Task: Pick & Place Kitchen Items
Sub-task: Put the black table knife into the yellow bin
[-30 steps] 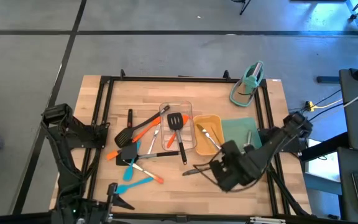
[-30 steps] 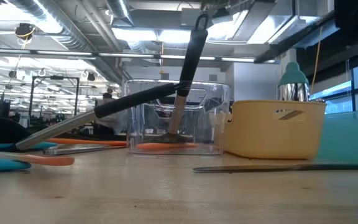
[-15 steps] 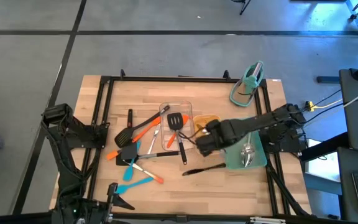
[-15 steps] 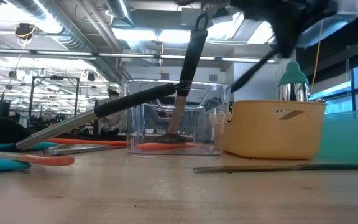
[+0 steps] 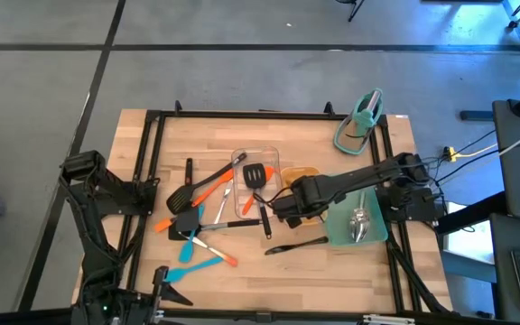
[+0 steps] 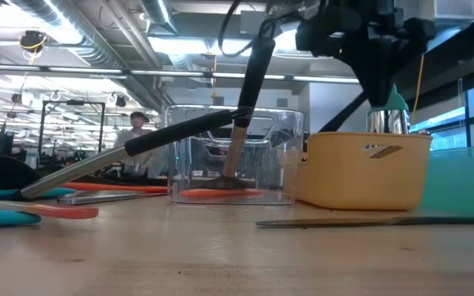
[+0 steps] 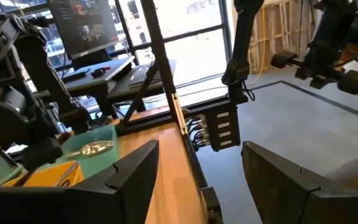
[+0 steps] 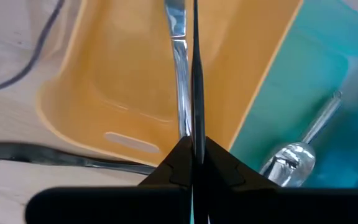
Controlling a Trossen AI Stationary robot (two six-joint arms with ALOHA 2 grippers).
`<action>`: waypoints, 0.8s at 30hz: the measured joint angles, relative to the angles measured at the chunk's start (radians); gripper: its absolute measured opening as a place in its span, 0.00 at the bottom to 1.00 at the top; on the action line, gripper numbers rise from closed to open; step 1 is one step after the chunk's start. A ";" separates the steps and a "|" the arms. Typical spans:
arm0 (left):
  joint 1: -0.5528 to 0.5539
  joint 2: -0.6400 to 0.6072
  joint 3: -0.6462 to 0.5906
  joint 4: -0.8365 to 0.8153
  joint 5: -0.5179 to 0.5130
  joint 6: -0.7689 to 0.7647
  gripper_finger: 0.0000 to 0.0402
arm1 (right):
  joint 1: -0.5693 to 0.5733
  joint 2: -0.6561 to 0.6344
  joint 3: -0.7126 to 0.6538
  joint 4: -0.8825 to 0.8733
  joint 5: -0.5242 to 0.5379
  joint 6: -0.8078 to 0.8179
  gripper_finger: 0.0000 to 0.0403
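the right gripper [image 5: 284, 204], fingers pressed together on a utensil, hangs over the yellow tray [image 5: 307, 173] near table centre, likely aiming to put the utensil [image 8: 178, 74] inside, while other kitchen items [image 5: 197, 212] lie scattered toward 9 o'clock.

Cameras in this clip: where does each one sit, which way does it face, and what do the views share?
High view: overhead, straight down on the table; both arms show, right gripper over the yellow tray.
Low view: table height, level across; right arm above the yellow tray.
Left wrist view: looks past its own open jaws off the table edge, left gripper.
Right wrist view: down past shut jaws, right gripper.
Shared: yellow tray, steel spoon.
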 joint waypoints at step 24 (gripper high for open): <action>0.000 0.000 0.000 -0.013 -0.010 -0.005 0.56 | -0.060 0.117 0.000 0.077 0.007 -0.142 0.04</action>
